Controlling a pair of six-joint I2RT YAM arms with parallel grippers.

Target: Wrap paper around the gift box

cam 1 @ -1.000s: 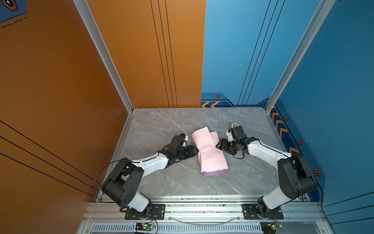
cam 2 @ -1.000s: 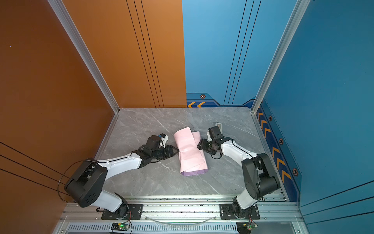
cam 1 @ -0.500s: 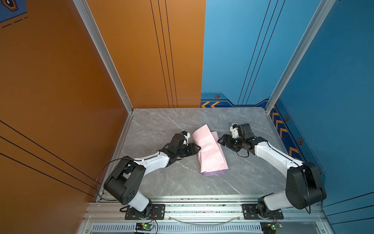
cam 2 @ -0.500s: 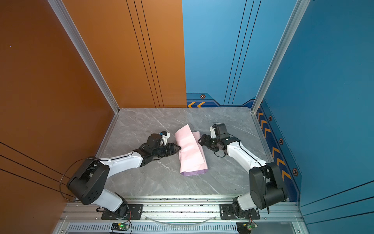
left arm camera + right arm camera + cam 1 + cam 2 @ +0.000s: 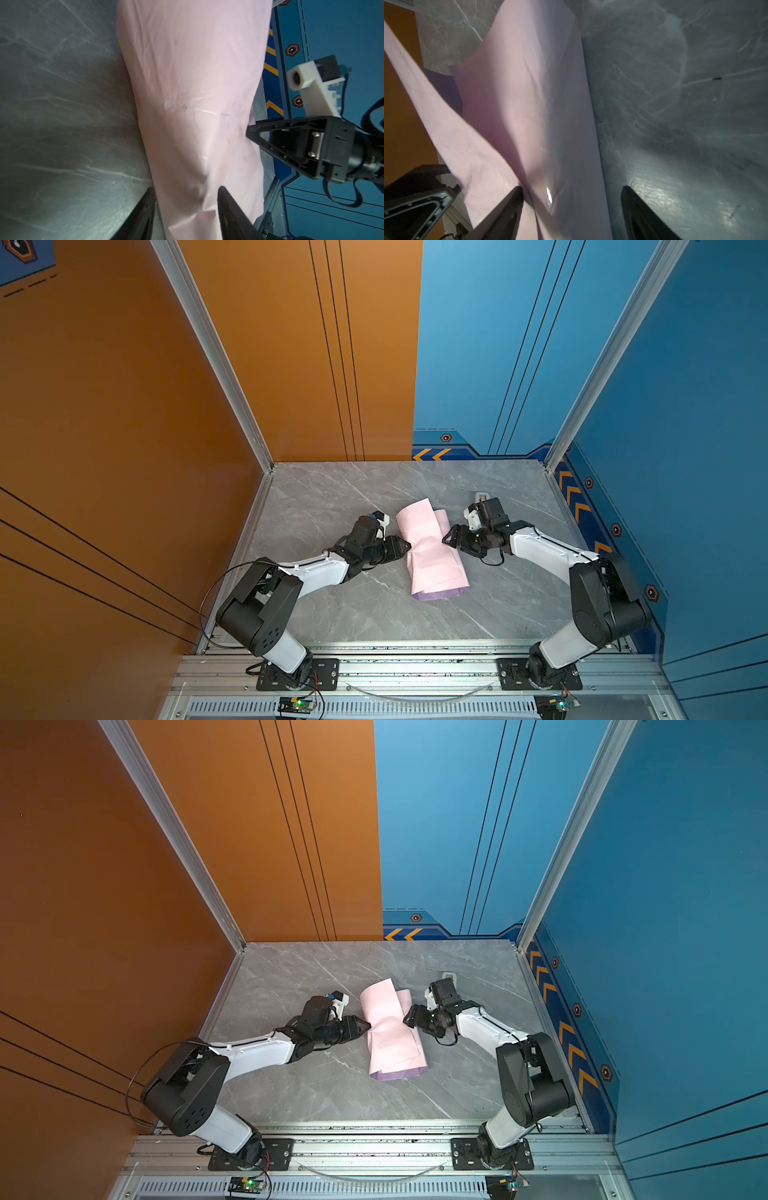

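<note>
The paper [image 5: 432, 556] [image 5: 392, 1036] lies mid-table as a long, creased pale pink bundle, with its lilac face showing at the near end [image 5: 440, 595]. The gift box is hidden. My left gripper [image 5: 405, 548] [image 5: 365, 1028] is at the bundle's left edge. In the left wrist view the left gripper [image 5: 186, 189] has paper [image 5: 187, 104] between its part-open fingers. My right gripper [image 5: 449, 536] [image 5: 409, 1016] is at the right edge. The right wrist view shows the right gripper [image 5: 572, 187] open wide, one finger over the paper [image 5: 529, 104], the other over bare table.
A small pale tape dispenser [image 5: 482, 495] [image 5: 449, 974] stands on the grey marble table [image 5: 332, 497] just behind my right wrist. Orange and blue walls close in the left, back and right. A metal rail [image 5: 415, 668] runs along the front.
My right gripper drew back from the paper, then came in again at its right edge with wider jaws. The far flap now stands flatter. My left gripper stayed at the left edge.
</note>
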